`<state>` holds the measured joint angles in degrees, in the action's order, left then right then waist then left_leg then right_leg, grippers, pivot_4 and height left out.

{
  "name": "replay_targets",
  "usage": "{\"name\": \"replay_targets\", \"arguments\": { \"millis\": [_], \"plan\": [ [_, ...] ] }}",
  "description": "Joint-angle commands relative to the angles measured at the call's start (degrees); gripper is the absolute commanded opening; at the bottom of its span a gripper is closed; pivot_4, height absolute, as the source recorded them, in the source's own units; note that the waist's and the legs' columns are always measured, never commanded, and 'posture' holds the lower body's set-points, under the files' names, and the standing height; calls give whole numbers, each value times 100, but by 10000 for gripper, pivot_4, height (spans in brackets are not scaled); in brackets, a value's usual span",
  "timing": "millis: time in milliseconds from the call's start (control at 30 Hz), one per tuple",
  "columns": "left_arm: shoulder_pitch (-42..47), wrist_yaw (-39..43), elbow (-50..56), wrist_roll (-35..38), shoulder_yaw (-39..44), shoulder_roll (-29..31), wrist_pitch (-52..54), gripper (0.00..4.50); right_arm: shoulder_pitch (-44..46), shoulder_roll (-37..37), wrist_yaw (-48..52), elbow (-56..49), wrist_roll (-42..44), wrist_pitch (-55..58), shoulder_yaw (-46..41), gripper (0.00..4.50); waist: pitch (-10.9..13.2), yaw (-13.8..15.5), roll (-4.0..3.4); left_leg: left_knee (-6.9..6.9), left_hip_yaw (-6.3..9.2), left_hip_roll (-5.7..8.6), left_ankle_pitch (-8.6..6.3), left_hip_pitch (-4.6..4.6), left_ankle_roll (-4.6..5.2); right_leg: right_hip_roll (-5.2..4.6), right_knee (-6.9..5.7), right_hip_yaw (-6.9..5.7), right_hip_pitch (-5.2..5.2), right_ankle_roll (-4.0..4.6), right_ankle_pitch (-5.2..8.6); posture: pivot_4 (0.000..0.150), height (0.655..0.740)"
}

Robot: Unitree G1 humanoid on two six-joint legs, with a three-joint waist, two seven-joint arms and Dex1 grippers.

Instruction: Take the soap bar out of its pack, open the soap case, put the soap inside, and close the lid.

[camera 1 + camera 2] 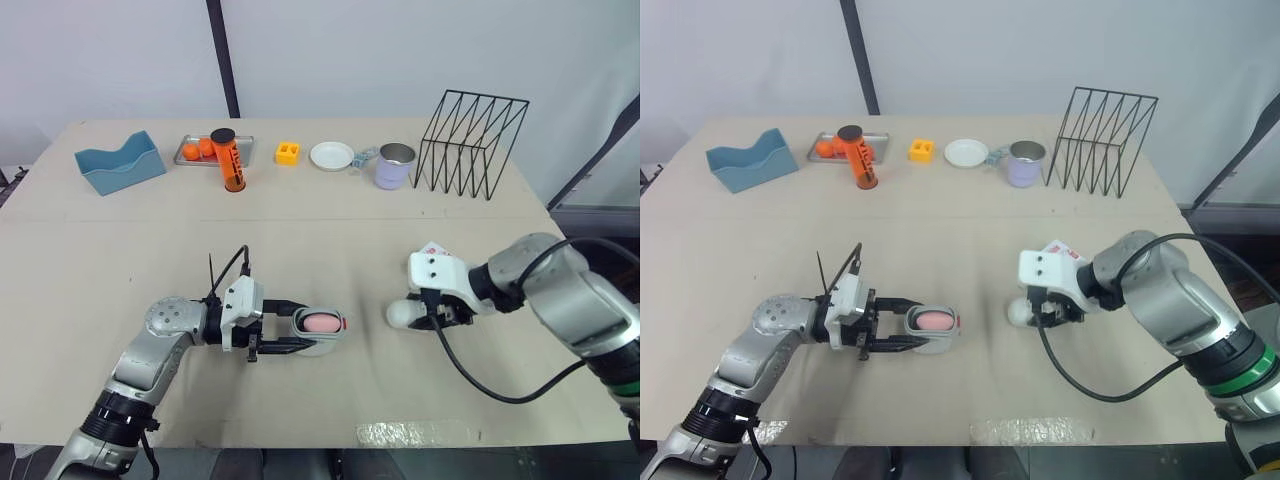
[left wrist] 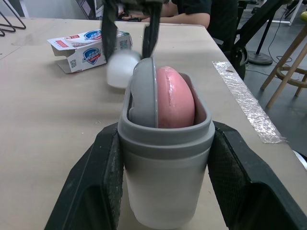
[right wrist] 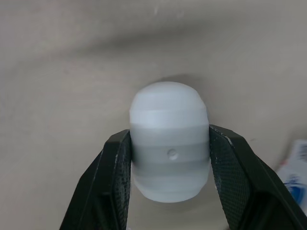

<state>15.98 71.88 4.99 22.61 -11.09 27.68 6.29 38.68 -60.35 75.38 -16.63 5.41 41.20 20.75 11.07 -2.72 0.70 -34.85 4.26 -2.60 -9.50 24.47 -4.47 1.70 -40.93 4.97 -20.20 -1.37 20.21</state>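
Seen from the head, the left gripper (image 1: 308,327) pinches the grey soap case (image 1: 335,342) on the table (image 1: 330,240), while the right gripper (image 1: 418,316) clamps the white lid (image 1: 402,314) well apart. At the left wrist, the pink soap bar (image 2: 175,96) stands inside the open case, with the pack (image 2: 88,48) lying beyond it. At the right wrist, both fingers (image 3: 112,182) press on the lid's sides.

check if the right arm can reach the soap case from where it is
Probably yes. The right gripper, shut on the lid, faces the soap case across bare table, with nothing between. The left gripper holds the case with its open end, pink soap inside, facing up.
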Motion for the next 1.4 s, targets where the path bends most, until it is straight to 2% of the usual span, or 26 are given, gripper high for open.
{"name": "replay_targets", "arguments": {
  "millis": [33,300,500,833,1400],
  "plan": [
    [108,19,27,71,50,-38,-115,19434,473,-37,362,-45,304,-149,-371,18268,0,0,0,1,0,0,0,0,0,0,0,0,-1,8,-4,1500,7400],
    [169,-110,-334,-70,48,-309,-501,19434,1263,437,427,-439,688,339,-213,18268,0,-1,0,1,0,0,0,1,0,0,-1,-1,-2,27,-16,1500,7400],
    [129,-210,-604,-234,69,-461,-1032,19434,1710,732,485,-767,743,699,196,18268,0,6,0,-2,9,1,0,7,-1,-3,-1,-9,-4,29,-17,1500,7400],
    [193,-350,-845,-350,30,-614,-1322,19434,2266,1183,559,-947,780,1020,824,18268,0,4,0,-2,16,2,0,11,-1,-3,-1,-15,-5,30,-17,1500,7400],
    [243,-489,-886,-372,14,-698,-1296,19434,2332,1514,49,-957,656,1446,1390,18268,0,4,1,-3,27,2,1,14,-2,-3,-1,-24,-6,31,-17,1500,7400]
  ]
}}
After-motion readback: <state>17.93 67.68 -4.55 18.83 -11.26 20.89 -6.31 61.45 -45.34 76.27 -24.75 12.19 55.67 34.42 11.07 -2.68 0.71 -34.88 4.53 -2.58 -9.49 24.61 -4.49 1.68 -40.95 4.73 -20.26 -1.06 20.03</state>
